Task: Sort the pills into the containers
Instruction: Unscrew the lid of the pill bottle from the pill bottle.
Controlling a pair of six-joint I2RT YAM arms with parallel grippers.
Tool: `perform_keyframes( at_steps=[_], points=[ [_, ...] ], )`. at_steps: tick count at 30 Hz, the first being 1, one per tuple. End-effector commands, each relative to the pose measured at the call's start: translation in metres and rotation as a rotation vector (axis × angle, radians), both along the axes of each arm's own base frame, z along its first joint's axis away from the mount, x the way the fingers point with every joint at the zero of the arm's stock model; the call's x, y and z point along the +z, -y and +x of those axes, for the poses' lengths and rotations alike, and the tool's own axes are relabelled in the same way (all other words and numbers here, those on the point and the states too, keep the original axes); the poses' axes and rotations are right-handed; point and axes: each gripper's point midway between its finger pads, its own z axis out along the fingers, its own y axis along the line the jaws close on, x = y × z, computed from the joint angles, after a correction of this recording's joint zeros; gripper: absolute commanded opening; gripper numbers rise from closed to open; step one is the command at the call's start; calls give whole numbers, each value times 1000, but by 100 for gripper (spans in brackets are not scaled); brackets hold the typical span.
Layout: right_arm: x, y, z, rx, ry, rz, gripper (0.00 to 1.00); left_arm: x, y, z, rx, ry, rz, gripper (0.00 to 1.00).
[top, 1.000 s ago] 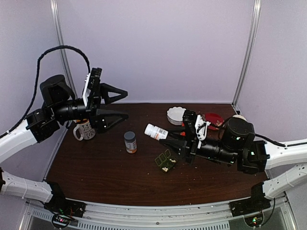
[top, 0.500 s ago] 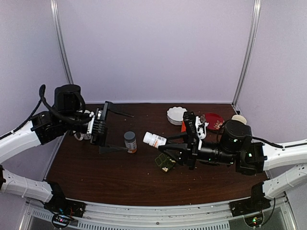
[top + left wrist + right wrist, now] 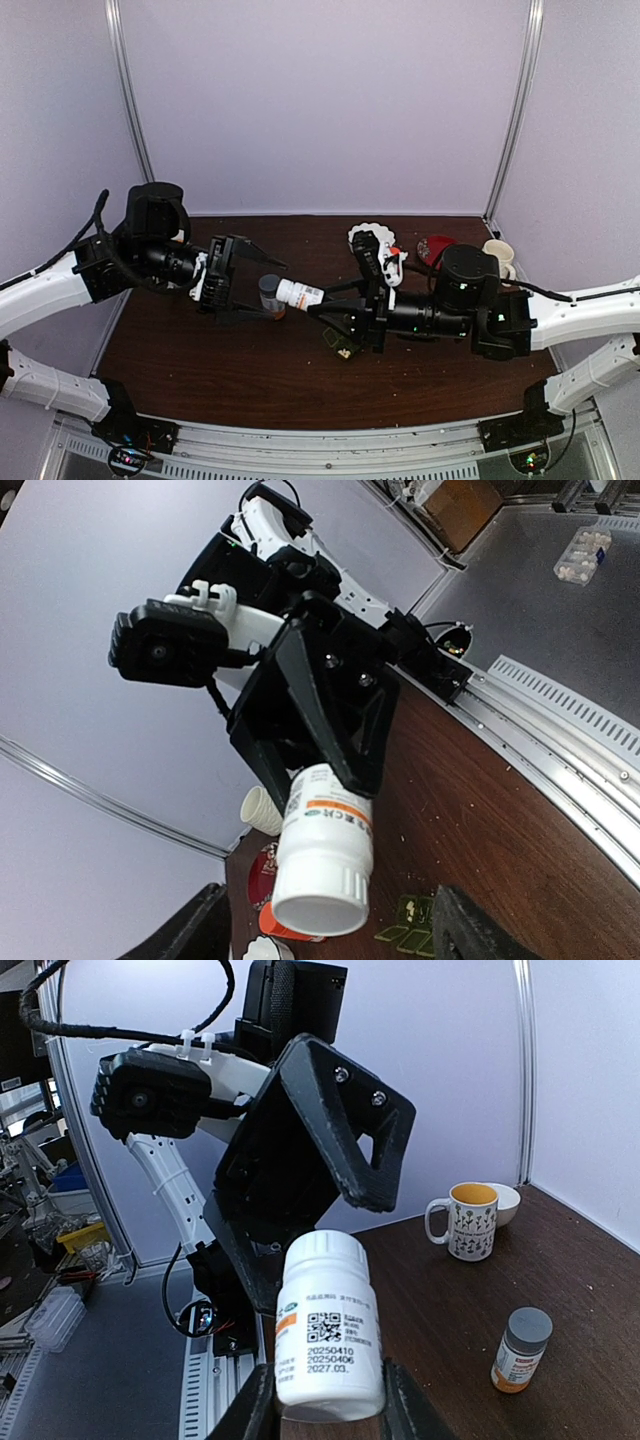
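**Sideways and held tight**

The right claw (image 3: 330, 1405) squeezes a smooth, round white bottle (image 3: 327, 1330) lying sideways. The left claw (image 3: 330, 892) gapes wide around its ridged cap (image 3: 318, 905), not touching. The little green pill box (image 3: 343, 340) sits on the brown table (image 3: 220, 370) underneath.

white bottle (image 3: 328, 1325): smooth glossy plastic, ribbed cap, paper label
right gripper's fingers (image 3: 330, 710): matt black plastic
table (image 3: 200, 360): dark wood-look top, low sheen
mug (image 3: 468, 1220), 2 o'clock of bottle: glazed, shiny ceramic
front rail (image 3: 330, 458), 6 o'clock: bare metal
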Motion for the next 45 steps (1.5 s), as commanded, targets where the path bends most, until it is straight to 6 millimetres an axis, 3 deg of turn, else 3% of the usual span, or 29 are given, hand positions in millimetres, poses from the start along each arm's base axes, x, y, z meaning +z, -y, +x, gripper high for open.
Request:
perform_keyframes(
  at_steps=[1,7,16,18,22,26,29,33,39,45],
  points=[
    [24,-3,-3,29,9,64,0,11,1,0,1,50,-25,66],
    [24,-4,-3,32,2,64,0,11,3,1,12,56,-21,53],
    [23,-10,-3,44,-9,58,0,9,5,1,23,60,-14,43],
    [23,-12,-4,50,-11,60,0,10,4,0,23,61,-15,37],
    [24,-12,-4,53,-9,64,0,10,3,1,36,51,-16,13],
    [19,-12,-1,38,50,16,0,15,3,-2,43,-20,-32,10],
    [15,-12,-1,40,189,-54,0,32,7,-5,39,-195,-59,3],
    [10,-6,1,19,500,-164,0,62,20,1,91,-635,-14,0],
    [11,4,16,-118,919,-335,0,63,34,9,223,-1225,191,0],
    [9,7,32,-262,1125,-451,0,79,38,4,203,-1673,206,0]
  ],
)
